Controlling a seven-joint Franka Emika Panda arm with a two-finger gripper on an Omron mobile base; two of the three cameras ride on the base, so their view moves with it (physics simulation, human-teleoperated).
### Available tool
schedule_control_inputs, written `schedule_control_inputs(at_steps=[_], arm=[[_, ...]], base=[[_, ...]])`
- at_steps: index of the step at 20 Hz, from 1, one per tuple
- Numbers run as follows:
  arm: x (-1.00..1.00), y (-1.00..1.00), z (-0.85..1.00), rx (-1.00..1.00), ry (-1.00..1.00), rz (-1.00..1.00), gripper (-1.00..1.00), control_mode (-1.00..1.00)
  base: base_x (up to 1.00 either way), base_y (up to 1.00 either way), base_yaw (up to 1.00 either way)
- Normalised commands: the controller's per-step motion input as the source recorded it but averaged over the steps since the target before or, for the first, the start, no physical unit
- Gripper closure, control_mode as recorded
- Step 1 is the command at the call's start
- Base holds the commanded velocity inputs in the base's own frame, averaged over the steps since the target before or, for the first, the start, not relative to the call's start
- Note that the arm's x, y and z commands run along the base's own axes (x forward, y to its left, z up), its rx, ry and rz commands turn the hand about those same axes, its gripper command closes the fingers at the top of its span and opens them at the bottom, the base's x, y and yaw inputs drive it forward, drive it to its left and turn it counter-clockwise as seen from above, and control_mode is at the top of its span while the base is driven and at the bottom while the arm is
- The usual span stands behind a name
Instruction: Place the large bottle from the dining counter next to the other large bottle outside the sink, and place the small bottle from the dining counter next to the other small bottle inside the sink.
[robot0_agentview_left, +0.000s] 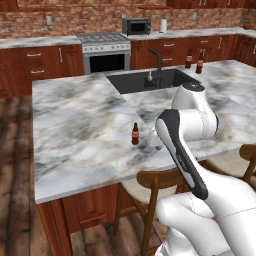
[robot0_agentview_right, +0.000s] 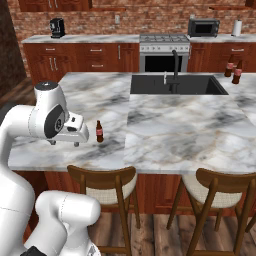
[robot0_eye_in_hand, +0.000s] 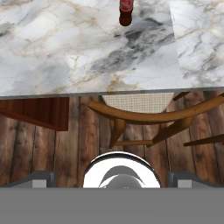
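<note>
The small bottle (robot0_agentview_left: 135, 134) (robot0_agentview_right: 99, 131) (robot0_eye_in_hand: 126, 11), dark brown glass with a red label, stands upright on the marble dining counter (robot0_agentview_left: 75, 125) (robot0_agentview_right: 175, 130) near its front edge. My gripper (robot0_agentview_right: 64, 144) (robot0_eye_in_hand: 113, 178) hangs open and empty above that edge, a short way from the small bottle and apart from it. The black sink (robot0_agentview_left: 145, 82) (robot0_agentview_right: 195, 86) with its gooseneck faucet (robot0_agentview_left: 157, 62) lies farther back. Two taller dark bottles (robot0_agentview_left: 189, 59) (robot0_agentview_right: 230, 65) with red labels stand side by side on the counter just outside the sink. The other small bottle is hidden.
Wooden stools (robot0_agentview_left: 155, 180) (robot0_agentview_right: 102, 177) (robot0_eye_in_hand: 144, 111) are tucked under the counter's front edge, another (robot0_agentview_right: 225, 182) to the right. A stove (robot0_agentview_left: 105, 50) and microwave (robot0_agentview_left: 136, 26) stand at the back wall. Wood floor runs left of the island.
</note>
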Motion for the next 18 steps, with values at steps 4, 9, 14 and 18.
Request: schedule_control_inputs(at_steps=[4,9,14,18], arm=[[0.0,0.0,0.0,0.0,0.0,0.0,-1.0,1.0],[0.0,0.0,0.0,0.0,0.0,0.0,-1.0,1.0],[0.04,0.02,0.0,0.0,-0.01,0.0,-1.0,-1.0],[0.37,0.09,0.03,0.0,0.0,0.0,-1.0,-1.0]], base=[[0.0,0.0,0.0],[0.0,0.0,0.0],[0.0,0.0,0.0],[0.0,0.0,0.0]])
